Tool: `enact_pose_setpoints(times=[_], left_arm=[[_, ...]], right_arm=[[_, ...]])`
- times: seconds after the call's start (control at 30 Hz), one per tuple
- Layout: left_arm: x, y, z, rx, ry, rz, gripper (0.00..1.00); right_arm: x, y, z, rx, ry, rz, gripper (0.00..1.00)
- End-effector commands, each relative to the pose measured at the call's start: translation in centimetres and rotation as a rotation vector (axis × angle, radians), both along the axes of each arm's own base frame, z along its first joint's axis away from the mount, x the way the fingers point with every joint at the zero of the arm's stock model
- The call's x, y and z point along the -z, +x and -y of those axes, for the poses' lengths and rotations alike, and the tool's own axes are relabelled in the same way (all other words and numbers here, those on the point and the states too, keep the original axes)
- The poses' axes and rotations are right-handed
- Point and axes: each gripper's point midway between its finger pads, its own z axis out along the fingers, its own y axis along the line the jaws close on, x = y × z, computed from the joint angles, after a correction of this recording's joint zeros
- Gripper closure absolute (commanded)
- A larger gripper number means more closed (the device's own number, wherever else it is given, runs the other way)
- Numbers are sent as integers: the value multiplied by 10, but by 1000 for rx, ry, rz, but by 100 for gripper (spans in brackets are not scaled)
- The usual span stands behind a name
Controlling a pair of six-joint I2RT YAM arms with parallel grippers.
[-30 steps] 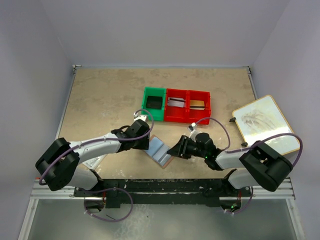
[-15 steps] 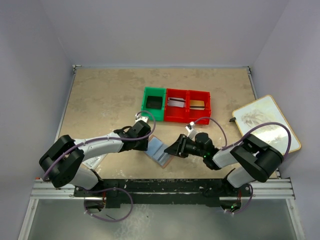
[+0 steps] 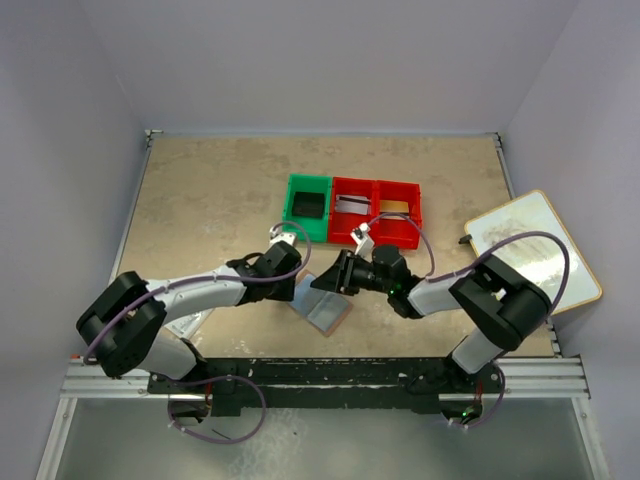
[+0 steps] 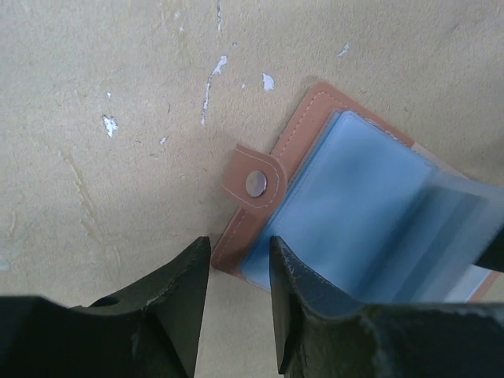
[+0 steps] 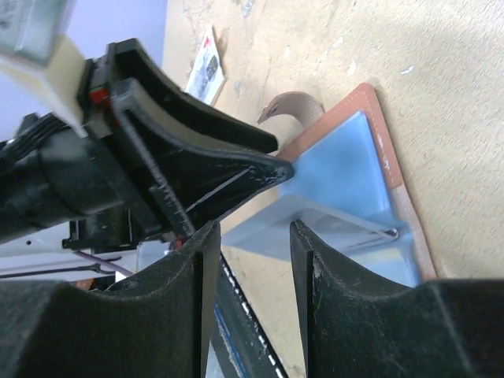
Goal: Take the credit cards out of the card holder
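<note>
Beige tabletop (image 3: 200,190) carries the card holder (image 4: 346,197), lying open just ahead of the left gripper (image 4: 239,246), whose narrow-set fingers straddle its snap-tab corner; the right gripper (image 5: 253,232), half-parted, faces its sleeves (image 4: 441,228), seemingly holding nothing.

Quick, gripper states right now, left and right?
Left gripper: open, jaws straddling the reddish-brown leather-like card holder edge.
Right gripper: open, jaws facing its lifted blue-grey sleeve.
</note>
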Motion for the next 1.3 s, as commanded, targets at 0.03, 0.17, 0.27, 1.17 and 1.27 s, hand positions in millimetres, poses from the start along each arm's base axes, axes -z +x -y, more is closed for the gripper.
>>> enact_pose_setpoints(times=[0.03, 0.17, 0.27, 1.17, 1.27], left_arm=[[-19, 9, -7, -45, -10, 88, 66], [-31, 11, -19, -101, 1, 130, 66], [-39, 13, -27, -143, 3, 159, 64], [-49, 7, 49, 10, -283, 81, 61], [-53, 9, 49, 11, -278, 94, 61]], right_arm=[[5, 6, -15, -56, -15, 22, 56], [11, 10, -18, -59, -26, 18, 56], [11, 12, -19, -66, -40, 26, 56], [9, -18, 17, 57, 67, -46, 62], [12, -17, 16, 63, 66, -57, 62]])
